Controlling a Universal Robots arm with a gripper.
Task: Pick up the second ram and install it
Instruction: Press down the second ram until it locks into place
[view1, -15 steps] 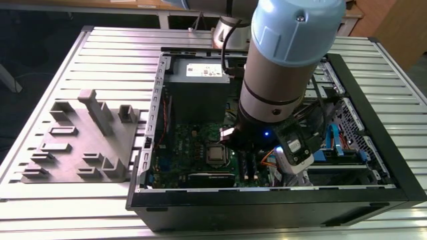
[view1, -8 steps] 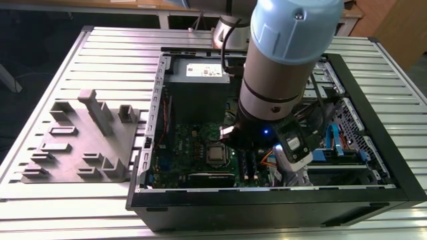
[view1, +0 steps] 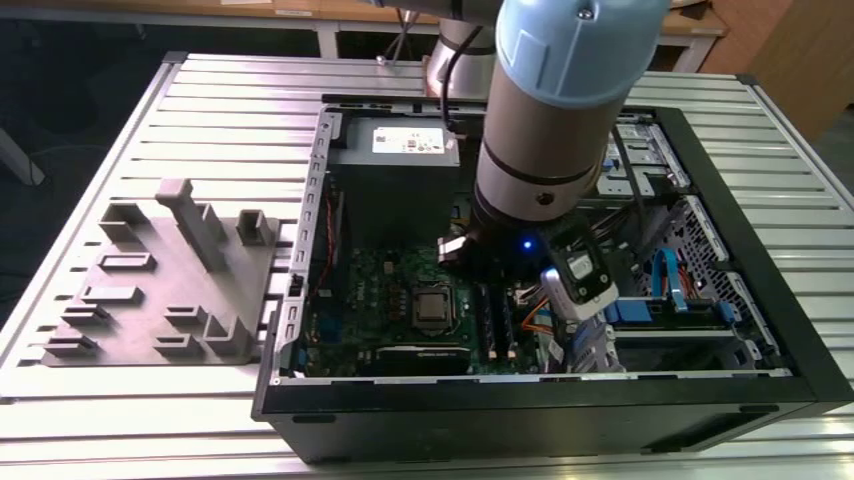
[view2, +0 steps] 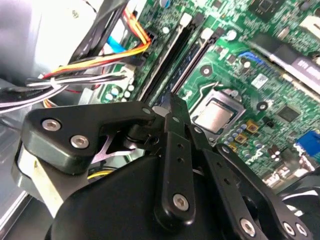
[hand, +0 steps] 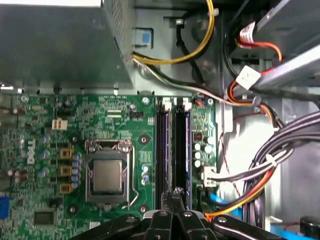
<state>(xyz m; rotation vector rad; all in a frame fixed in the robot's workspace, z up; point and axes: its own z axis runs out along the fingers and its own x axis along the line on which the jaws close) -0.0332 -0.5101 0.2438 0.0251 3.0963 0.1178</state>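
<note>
In the exterior view the arm (view1: 561, 120) reaches down into an open computer case (view1: 747, 330) lying on a slatted tabletop (view1: 200, 100). Its wrist hangs over the motherboard (view1: 387, 300), between the power supply (view1: 394, 165) and the drive cage toward the exterior view's right. A pale grey fixture (view1: 160, 290) with upright slabs stands outside the case, beside its wall on the exterior view's left, well apart from the arm.

In the second wrist view the tool (view2: 172, 100) has its black fingers (view2: 177, 145) drawn together to a narrow tip. The tip is just above the near end of the blue-edged memory slot (view2: 197, 60). A bundle of cables (view2: 100, 67) crowds the side beyond the neighbouring black slot (view2: 170, 50). The processor socket (view2: 217, 112) lies on the open side.

In the first wrist view the tool (hand: 172, 196) is closed, with nothing seen between its tips, and sits over the ends of the two parallel slots. The second ram (hand: 180, 150) appears to be the dark strip in the blue-edged slot. I cannot tell if it is fully seated. Thick cables (hand: 280, 165) run close along that slot's outer edge, and the socket (hand: 107, 175) leaves flat board on the other side.
</note>
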